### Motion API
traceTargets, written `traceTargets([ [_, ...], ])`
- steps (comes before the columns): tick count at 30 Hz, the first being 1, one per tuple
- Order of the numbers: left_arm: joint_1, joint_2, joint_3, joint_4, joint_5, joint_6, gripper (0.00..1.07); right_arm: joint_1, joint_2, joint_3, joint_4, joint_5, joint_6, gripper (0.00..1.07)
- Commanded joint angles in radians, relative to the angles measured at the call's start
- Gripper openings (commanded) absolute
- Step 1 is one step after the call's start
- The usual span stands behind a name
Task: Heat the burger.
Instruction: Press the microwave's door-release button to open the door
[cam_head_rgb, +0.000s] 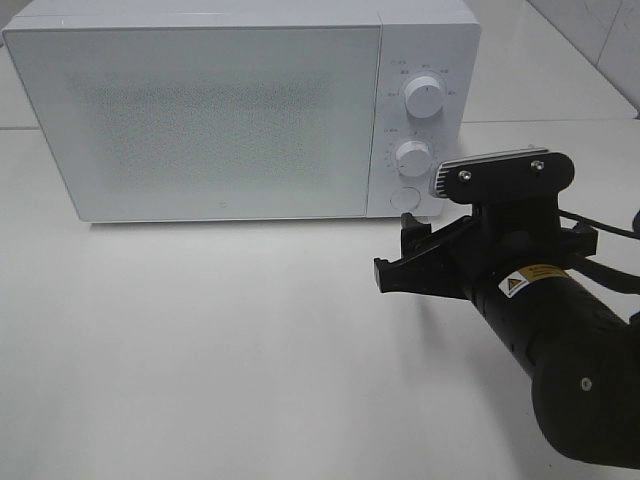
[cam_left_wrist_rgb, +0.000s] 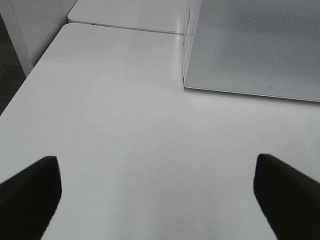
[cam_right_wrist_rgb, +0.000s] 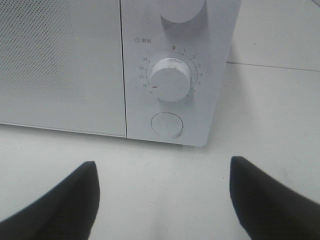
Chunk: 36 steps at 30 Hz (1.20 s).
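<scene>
The burger is out of view; no burger or plate shows in any frame. The white microwave (cam_head_rgb: 200, 110) stands at the back of the table with its door shut, and the mesh window does not show what is inside. My right gripper (cam_head_rgb: 397, 252) is open and empty, just in front of the control panel. In the right wrist view it (cam_right_wrist_rgb: 162, 200) faces the round door button (cam_right_wrist_rgb: 167, 125), below the timer knob (cam_right_wrist_rgb: 171, 79). My left gripper (cam_left_wrist_rgb: 157, 195) is open and empty over bare table, left of the microwave (cam_left_wrist_rgb: 250, 50).
The panel carries an upper knob (cam_head_rgb: 425, 97), the timer knob (cam_head_rgb: 412, 156) and the door button (cam_head_rgb: 408, 197). The white table (cam_head_rgb: 200, 350) stretches in front of the microwave. A second table (cam_left_wrist_rgb: 125, 12) joins behind. The table's left edge (cam_left_wrist_rgb: 30, 75) drops off.
</scene>
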Motion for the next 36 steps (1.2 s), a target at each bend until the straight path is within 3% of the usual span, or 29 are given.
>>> traceTargets([
  [1, 0.004, -0.019, 0.004, -0.01, -0.007, 0.0, 1.0, 0.002, 0.001, -0.008, -0.002, -0.026, 0.105, 0.66],
  [8, 0.004, -0.019, 0.004, -0.01, -0.007, 0.0, 1.0, 0.002, 0.001, -0.008, -0.003, -0.028, 0.448, 0.56],
  [12, 0.004, -0.019, 0.004, -0.01, -0.007, 0.0, 1.0, 0.002, 0.001, -0.008, -0.004, -0.015, 0.823, 0.42],
  [14, 0.004, -0.019, 0.004, -0.01, -0.007, 0.0, 1.0, 0.002, 0.001, -0.008, -0.004, -0.01, 0.888, 0.39],
  [16, 0.004, -0.019, 0.004, -0.01, -0.007, 0.0, 1.0, 0.002, 0.001, -0.008, -0.009, 0.005, 1.146, 0.25],
  [19, 0.004, -0.019, 0.004, -0.01, -0.007, 0.0, 1.0, 0.002, 0.001, -0.008, -0.011, 0.005, 1.222, 0.22],
  [20, 0.004, -0.019, 0.004, -0.01, -0.007, 0.0, 1.0, 0.002, 0.001, -0.008, -0.011, 0.005, 1.355, 0.17],
  [26, 0.004, -0.019, 0.004, -0.01, -0.007, 0.0, 1.0, 0.002, 0.001, -0.008, -0.008, 0.072, 1.506, 0.0],
  [36, 0.004, -0.019, 0.004, -0.01, -0.007, 0.0, 1.0, -0.035, 0.028, -0.049, -0.036, 0.128, 1.585, 0.0],
])
